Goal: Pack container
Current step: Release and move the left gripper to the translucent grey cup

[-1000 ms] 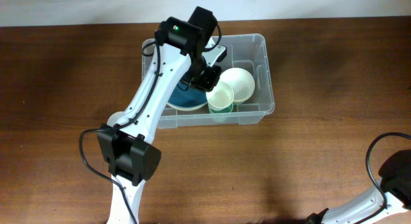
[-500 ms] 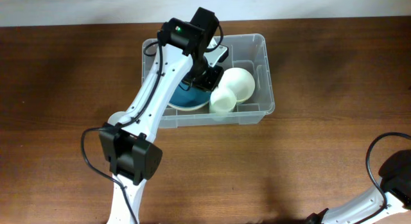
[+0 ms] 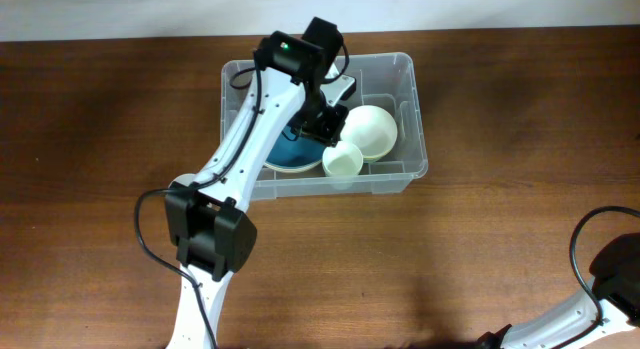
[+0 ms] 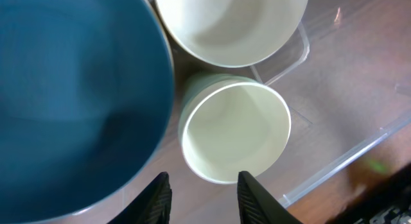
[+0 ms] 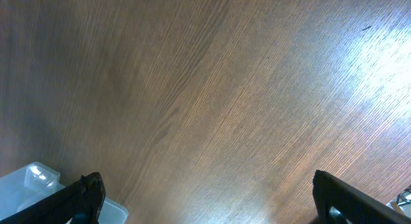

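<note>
Pale green plastic sits just ahead of my tips: the cup (image 4: pixel 234 131), upright inside a green cup in the container (image 3: pixel 410 109), mouth up and empty. I am the left gripper (image 4: pixel 205 198), and my two fingers stand apart with nothing between them, only the clear floor showing in the gap. On my left finger's side, close against the cup, lies the blue bowl (image 4: pixel 70 102). Beyond the cup, so near its rim that I cannot tell whether they touch, is the cream bowl (image 4: pixel 231 25). The container's clear wall runs off to my right.

By my reckoning the cup is not yet in my grip, and the job now is to take hold of it. I would come straight down with my fingers parted, so neither pad catches the cup's rim, and stay off the blue bowl's edge. Only above the container's rim should I swing sideways. The right gripper (image 5: pixel 221 201) hangs wide open over bare table (image 5: pixel 225 89), holding nothing.
</note>
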{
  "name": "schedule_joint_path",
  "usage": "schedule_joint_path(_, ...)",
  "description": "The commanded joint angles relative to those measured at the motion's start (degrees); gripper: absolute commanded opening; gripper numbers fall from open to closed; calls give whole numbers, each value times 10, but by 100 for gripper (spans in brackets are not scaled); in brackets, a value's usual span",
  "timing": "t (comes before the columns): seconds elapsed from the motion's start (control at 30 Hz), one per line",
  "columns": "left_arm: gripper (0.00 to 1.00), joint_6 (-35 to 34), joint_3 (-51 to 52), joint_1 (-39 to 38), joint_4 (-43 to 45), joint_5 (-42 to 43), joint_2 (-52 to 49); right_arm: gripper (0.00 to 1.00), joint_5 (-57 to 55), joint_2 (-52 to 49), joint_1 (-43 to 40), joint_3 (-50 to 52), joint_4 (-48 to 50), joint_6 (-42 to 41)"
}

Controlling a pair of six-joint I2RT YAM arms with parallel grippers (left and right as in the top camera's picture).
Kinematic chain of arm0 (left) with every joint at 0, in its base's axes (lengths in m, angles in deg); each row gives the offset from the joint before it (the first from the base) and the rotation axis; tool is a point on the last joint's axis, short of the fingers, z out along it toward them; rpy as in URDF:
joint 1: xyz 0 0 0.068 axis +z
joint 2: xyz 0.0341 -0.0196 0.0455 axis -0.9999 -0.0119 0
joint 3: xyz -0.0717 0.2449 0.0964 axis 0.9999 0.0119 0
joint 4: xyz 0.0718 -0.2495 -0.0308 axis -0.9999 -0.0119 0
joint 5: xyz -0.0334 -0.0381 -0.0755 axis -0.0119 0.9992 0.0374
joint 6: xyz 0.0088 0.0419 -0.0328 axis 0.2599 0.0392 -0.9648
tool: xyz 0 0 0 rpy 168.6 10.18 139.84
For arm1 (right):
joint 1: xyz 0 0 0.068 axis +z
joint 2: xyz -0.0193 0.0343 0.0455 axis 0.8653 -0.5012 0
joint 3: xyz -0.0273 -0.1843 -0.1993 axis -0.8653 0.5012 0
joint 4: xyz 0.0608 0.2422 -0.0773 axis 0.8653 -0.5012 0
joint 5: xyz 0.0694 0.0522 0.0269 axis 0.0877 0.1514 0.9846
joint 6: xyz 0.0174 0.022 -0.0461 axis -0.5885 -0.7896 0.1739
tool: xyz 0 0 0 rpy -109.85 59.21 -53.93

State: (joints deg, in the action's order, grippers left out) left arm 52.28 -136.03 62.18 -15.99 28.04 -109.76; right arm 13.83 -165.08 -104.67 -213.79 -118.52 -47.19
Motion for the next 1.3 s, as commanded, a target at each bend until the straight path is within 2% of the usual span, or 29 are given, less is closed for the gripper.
schedule_joint_path(0.0, 37, 6, -63, 29, -12, -30, -1, 99, -5, 5, 1, 2, -1, 4)
schedule_joint_path(0.13, 51, 4, -161, 70, -64, -71, 2, 99, -5, 5, 1, 2, -1, 4)
schedule_joint_path(0.2, 55, 4, -206, 94, -94, -86, 3, 99, -5, 5, 1, 2, -1, 4)
schedule_joint_path(0.3, 69, -3, -213, 130, -94, -79, 29, 99, -5, 5, 1, 2, -1, 4)
schedule_joint_path(0.47, 98, -3, -195, 190, -94, -80, 77, 99, -5, 5, 1, 2, -1, 4)
schedule_joint_path(0.6, 100, -7, -121, 238, -94, -83, 144, 99, -5, 5, 1, 2, -1, 4)
schedule_joint_path(0.77, 100, -33, 53, 290, -94, -85, 249, 99, -5, 5, 1, 2, -1, 4)
schedule_joint_path(0.9, 100, -98, 196, 334, -93, -133, 323, 98, -5, 5, 1, 2, -1, 4)
schedule_joint_path(1.0, 100, -102, 272, 367, -82, -133, 359, 99, -5, 5, 1, 2, -1, 4)
schedule_joint_path(1.17, 99, -101, 388, 384, -26, -123, 380, 99, -5, 5, 1, 2, -1, 4)
schedule_joint_path(1.27, 99, -101, 457, 384, 40, -103, 380, 99, -5, 5, 1, 2, -1, 4)
